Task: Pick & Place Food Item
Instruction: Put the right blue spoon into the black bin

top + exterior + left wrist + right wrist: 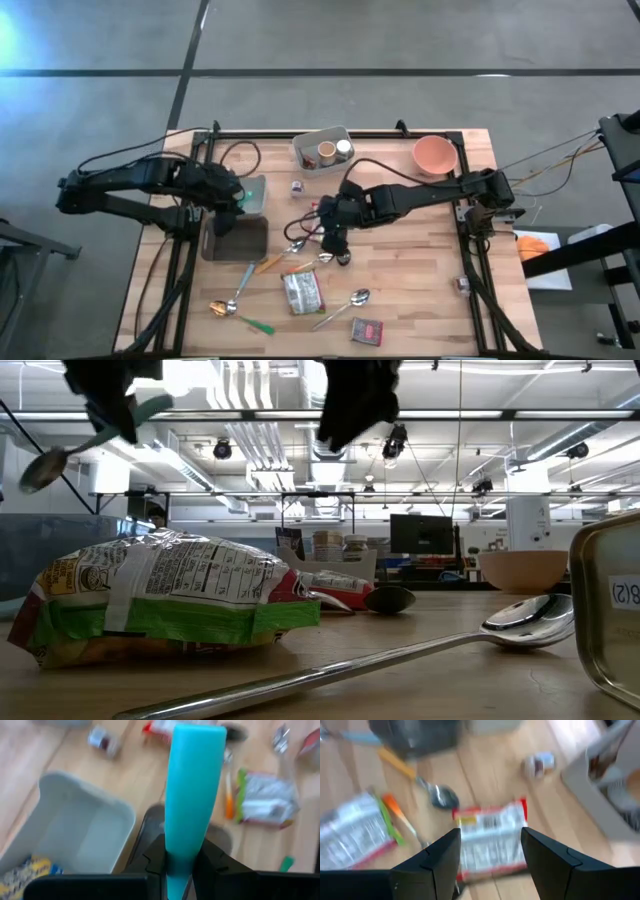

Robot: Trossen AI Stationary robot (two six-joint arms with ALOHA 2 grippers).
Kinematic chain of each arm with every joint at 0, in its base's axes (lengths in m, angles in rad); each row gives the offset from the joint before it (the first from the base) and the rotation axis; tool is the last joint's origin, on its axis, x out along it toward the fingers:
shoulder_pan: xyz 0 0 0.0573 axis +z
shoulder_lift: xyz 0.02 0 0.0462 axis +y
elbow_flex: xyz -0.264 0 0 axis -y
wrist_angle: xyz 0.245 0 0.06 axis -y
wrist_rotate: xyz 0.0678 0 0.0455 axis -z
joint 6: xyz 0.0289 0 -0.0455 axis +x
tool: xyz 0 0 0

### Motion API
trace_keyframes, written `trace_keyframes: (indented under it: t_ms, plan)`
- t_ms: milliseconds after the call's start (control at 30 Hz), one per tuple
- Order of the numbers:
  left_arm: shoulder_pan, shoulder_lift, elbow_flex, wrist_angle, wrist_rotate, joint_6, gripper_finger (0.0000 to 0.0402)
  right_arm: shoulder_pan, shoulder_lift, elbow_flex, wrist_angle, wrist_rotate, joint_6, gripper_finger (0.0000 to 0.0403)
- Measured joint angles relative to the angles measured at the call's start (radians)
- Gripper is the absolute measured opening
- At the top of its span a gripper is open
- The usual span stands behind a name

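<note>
A red-and-white food packet (490,840) lies flat on the wooden table. My right gripper (490,865) hangs open above it, one finger on either side, and touches nothing; in the high view this gripper (335,228) is at the table's middle. A second, green-and-silver packet (302,292) lies nearer the front edge and is at the left of the low view (170,600). My left gripper (235,205), over the table's left part, is shut on a teal-handled spoon (60,455). My left gripper pinches the spoon's flat teal handle (182,845) between its two fingers, partway along the handle. The handle lies across the fingers, which slant downward. The spoon is lifted clear of the table and tilted, its metal bowl (40,470) lowest.
A pale container (75,830) and a dark tray (235,240) lie below the left gripper. A white bin (322,150) and a pink bowl (434,155) stand at the back. Spoons (345,305), orange-handled tools (270,263), a small jar (297,187) and a red tin (368,330) are scattered around.
</note>
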Motion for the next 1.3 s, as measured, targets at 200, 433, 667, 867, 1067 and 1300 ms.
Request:
trace_keyframes:
  t_ms: [200, 433, 667, 867, 1067, 1300]
  plan:
    - [0.000, 0.054, -0.075, -0.036, 0.020, -0.006, 0.0054, 0.026, 0.000, -0.067, -0.020, 0.000, 0.013, 0.0208]
    - [0.000, 0.193, -0.106, -0.047, 0.046, 0.030, 0.0054, 0.049, 0.000, -0.096, -0.021, 0.001, 0.013, 0.0208]
    - [-0.003, 0.327, -0.106, -0.044, 0.075, 0.096, 0.0054, 0.074, 0.000, -0.112, -0.025, 0.000, -0.008, 0.0208]
    - [-0.004, 0.431, -0.107, -0.042, 0.116, 0.151, 0.0054, 0.081, 0.000, -0.150, -0.019, 0.008, -0.008, 0.0208]
    - [-0.006, 0.530, -0.107, -0.026, 0.120, 0.230, 0.0054, 0.081, 0.000, -0.218, 0.024, 0.010, -0.007, 0.0208]
    - [-0.006, 0.638, -0.106, 0.000, 0.127, 0.317, 0.0054, 0.080, 0.000, -0.250, 0.041, 0.010, -0.040, 0.0208]
